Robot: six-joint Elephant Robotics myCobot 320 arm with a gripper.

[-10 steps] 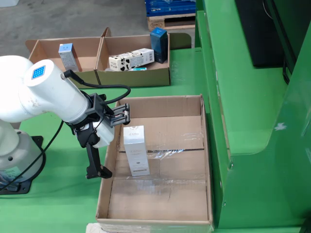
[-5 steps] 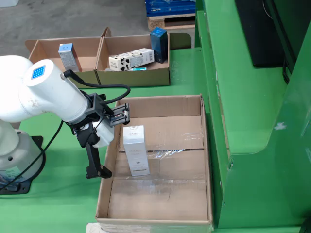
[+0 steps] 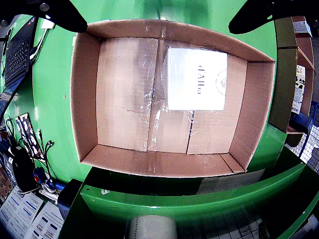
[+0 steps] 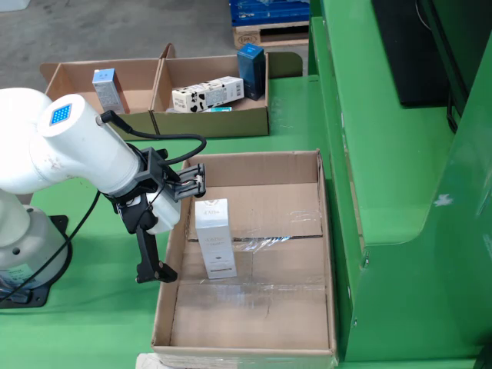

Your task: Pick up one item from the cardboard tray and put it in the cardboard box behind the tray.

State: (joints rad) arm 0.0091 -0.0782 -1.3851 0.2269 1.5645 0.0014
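Observation:
A white "d'Alba" carton (image 3: 197, 78) sits inside the large open cardboard box (image 3: 84, 99). In the fixed view the carton (image 4: 215, 238) appears to stand upright near the left wall of the box (image 4: 327, 254). My gripper (image 4: 175, 224) hangs over that left wall, just left of the carton and not touching it. In the wrist view its two dark fingers (image 3: 65, 17) spread wide at the top corners, so the gripper (image 3: 158, 25) is open and empty. The cardboard tray (image 4: 211, 123) lies beyond the box and holds a cow-patterned carton (image 4: 207, 94) and a dark blue carton (image 4: 251, 69).
A second tray (image 4: 77, 77) on the left holds a small blue-and-white carton (image 4: 108, 88). A tall green machine housing (image 4: 400, 192) runs along the right of the box. The arm's white base (image 4: 23, 231) stands at left. A laptop (image 3: 17, 50) and cables (image 3: 30, 144) lie off the table's edge.

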